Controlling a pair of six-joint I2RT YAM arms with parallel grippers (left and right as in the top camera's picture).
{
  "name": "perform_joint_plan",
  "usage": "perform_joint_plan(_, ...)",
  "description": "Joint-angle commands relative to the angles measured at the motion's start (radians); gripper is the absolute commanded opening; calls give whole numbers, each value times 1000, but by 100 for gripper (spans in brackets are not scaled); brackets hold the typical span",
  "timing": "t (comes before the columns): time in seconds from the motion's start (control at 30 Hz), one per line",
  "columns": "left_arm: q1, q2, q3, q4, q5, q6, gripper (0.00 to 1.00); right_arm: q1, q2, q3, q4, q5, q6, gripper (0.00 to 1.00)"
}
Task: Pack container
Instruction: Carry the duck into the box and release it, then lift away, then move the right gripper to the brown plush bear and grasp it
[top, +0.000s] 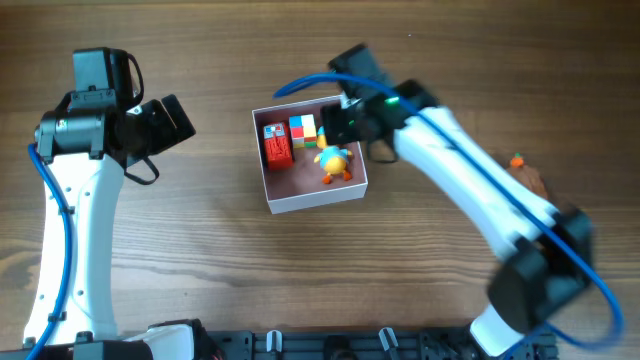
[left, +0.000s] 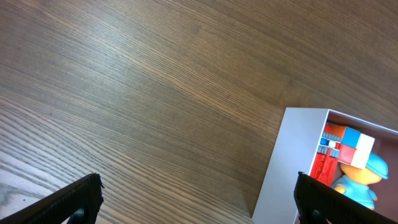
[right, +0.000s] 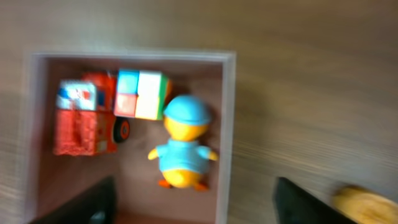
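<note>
The container (top: 316, 198) is a square white box with a dusty pink inside, at the table's middle. In it lie a red toy truck (top: 277, 145), a coloured cube (top: 302, 129) and a yellow duck in blue (top: 334, 163). They also show in the right wrist view: truck (right: 81, 121), cube (right: 142, 93), duck (right: 183, 146). My right gripper (right: 193, 202) is open and empty, above the box's right wall (right: 225, 137). My left gripper (left: 199, 202) is open and empty over bare wood, left of the box (left: 283, 168).
An orange and brown toy (top: 525, 172) lies on the table at the right, past the right arm. A blurred yellow thing (right: 364, 205) shows at the lower right of the right wrist view. The table is wood grain.
</note>
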Motion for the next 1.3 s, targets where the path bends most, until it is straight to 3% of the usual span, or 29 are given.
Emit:
perform_joint_plan(0.0, 6, 7, -7, 2, 16, 13, 100, -119, -181, 85, -105, 94, 63, 94)
perform_joint_plan(0.17, 6, 7, -7, 2, 16, 13, 100, -405, -269, 85, -264, -39, 144, 100)
perform_joint_plan(0.3, 6, 7, -7, 2, 16, 13, 100, -653, -254, 68, -374, -148, -57, 100)
perform_joint_plan(0.47, 6, 7, -7, -2, 16, 13, 100, -835, -225, -36, -413, -144, -244, 100)
perform_joint_plan(0.77, 6, 7, -7, -1, 16, 13, 100, -910, -198, -350, -131, -106, -351, 100)
perform_joint_plan(1.27, 6, 7, -7, -1, 16, 13, 100, -910, 69, -405, -14, -93, -369, 100)
